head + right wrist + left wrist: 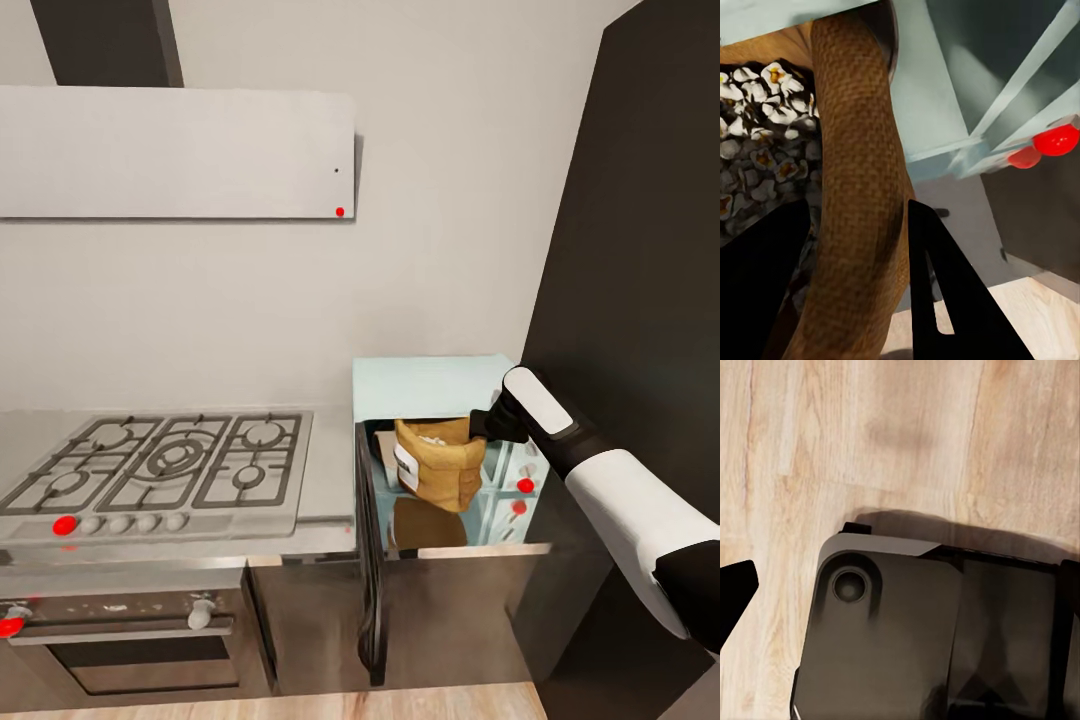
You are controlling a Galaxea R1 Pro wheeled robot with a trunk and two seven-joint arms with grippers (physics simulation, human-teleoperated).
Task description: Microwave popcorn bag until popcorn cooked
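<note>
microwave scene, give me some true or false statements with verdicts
1. The microwave door is open. True.
2. The right gripper grips the bag by its rim. True.
3. The bag is empty. False: popcorn lies inside it.
4. The bag rests on the hob. False: it is held at the microwave's opening, right of the hob.
5. The left wrist view shows wood floor. True.

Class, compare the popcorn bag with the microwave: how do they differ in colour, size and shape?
The popcorn bag is tan-brown; the microwave is pale mint-blue. The bag is much smaller than the microwave. The bag is soft and crumpled with a rolled rim; the microwave is boxy and hard-edged. Both are open: the bag's top shows popcorn, and the microwave's door hangs open.
</note>
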